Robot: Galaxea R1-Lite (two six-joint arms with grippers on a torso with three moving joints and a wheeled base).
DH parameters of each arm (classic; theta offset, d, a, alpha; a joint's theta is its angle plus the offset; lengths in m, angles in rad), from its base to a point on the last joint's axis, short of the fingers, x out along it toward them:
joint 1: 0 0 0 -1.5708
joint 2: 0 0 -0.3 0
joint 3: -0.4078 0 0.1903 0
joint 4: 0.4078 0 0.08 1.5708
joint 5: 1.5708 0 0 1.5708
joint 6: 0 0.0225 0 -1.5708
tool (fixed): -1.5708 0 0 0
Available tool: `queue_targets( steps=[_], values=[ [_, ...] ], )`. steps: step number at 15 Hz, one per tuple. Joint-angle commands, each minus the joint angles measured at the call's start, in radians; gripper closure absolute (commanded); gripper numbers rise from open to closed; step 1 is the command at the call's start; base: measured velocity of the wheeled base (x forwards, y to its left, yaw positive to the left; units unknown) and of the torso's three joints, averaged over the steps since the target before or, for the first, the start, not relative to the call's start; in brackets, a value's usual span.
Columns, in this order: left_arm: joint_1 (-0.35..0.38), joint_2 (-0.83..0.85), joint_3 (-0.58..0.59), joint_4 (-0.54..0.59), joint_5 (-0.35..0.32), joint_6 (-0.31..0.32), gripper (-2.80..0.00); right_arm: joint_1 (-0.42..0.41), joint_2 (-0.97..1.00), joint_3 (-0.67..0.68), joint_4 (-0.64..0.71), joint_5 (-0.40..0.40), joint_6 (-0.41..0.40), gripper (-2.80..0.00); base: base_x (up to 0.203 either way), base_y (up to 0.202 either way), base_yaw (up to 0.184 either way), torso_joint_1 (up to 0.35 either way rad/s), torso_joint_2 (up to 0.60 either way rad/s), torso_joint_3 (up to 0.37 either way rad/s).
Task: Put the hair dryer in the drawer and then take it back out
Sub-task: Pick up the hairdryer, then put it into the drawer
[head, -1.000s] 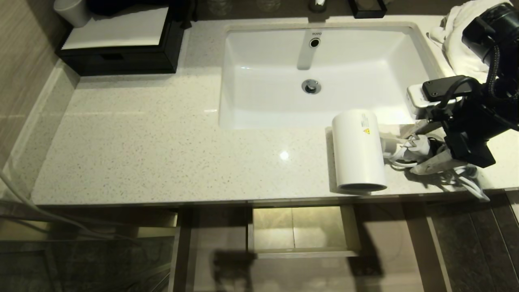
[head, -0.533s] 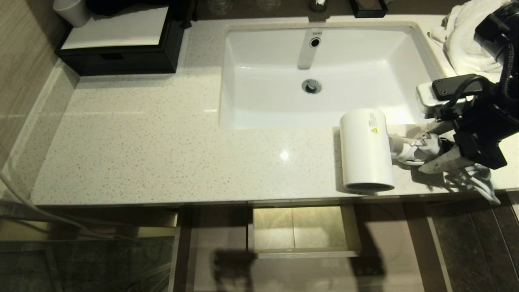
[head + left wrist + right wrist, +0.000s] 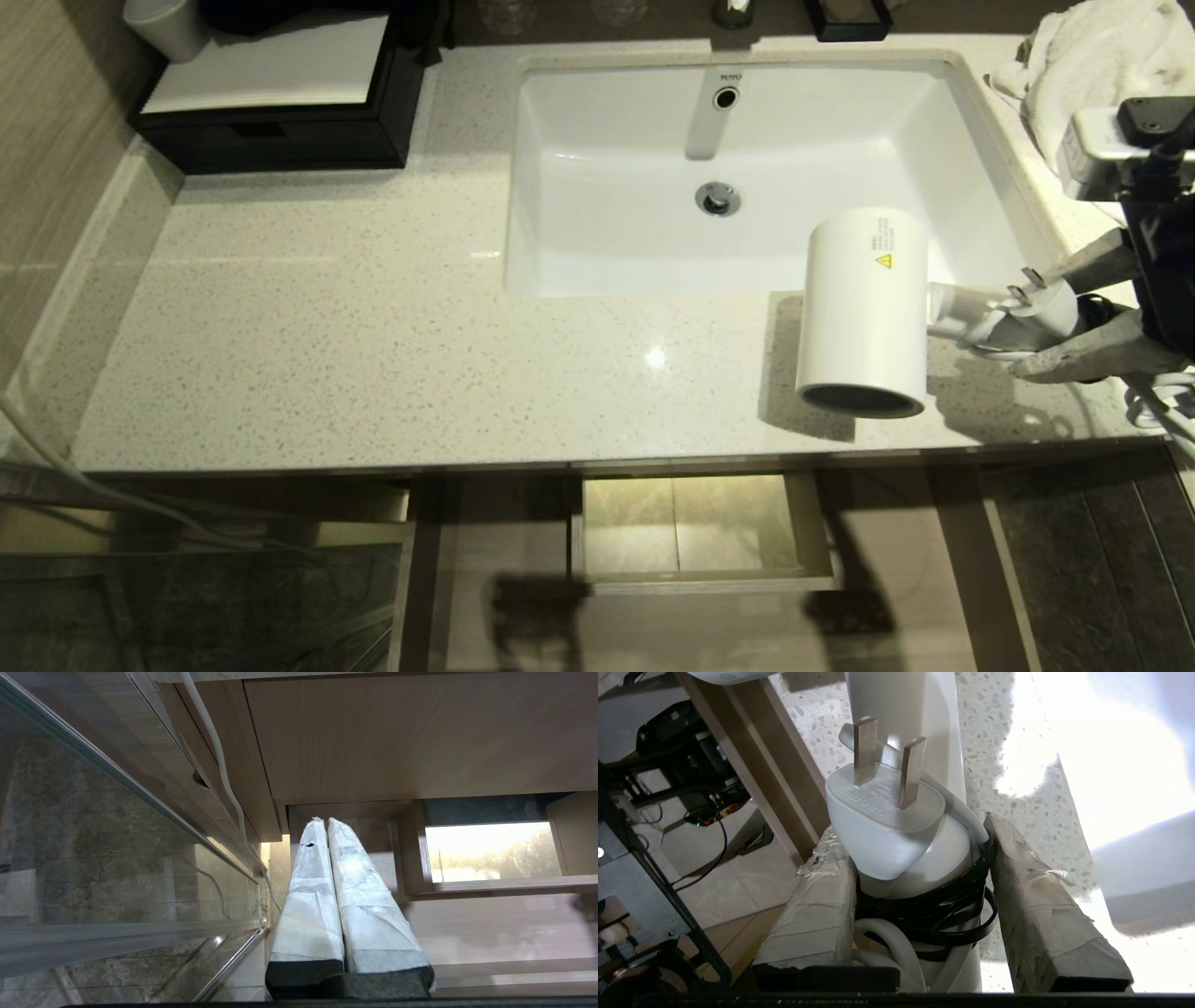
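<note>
One second on, the hair dryer has come up off the counter in my right pincer.

I have the right pincer clenched on the dryer's handle, over the bundled cord and plug, its taped fingers pressing either side. Compared with a second ago the barrel sits higher and further right, over the sink's front corner, its shadow now clear of it on the counter. The drawer stands open below the counter edge, so I judge the carry toward it has begun. My left pincer hangs parked low by the cabinet, fingers pressed together, holding nothing.
</note>
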Motion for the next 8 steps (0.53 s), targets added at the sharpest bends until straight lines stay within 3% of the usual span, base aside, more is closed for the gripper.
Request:
queue_targets(
  steps=[1, 6, 8],
  values=[
    [-0.001, 0.0, 0.002, 0.0, 0.0, 0.0, 0.0, -0.012, -0.117, 0.091, -0.064, 0.001, 0.014, 0.0, 0.0, 0.0, 0.0, 0.0, 0.0, 0.0],
    [-0.001, 0.0, 0.002, 0.0, 0.0, 0.0, 0.0, -0.024, -0.296, 0.248, -0.164, 0.002, 0.077, 0.0, 0.0, 0.0, 0.0, -0.015, 0.01, -0.008],
    [-0.001, 0.0, 0.002, 0.0, 0.0, 0.0, 0.0, -0.035, -0.356, 0.289, -0.171, 0.001, 0.079, 0.0, 0.0, 0.0, 0.0, -0.236, 0.14, -0.112]
  ],
)
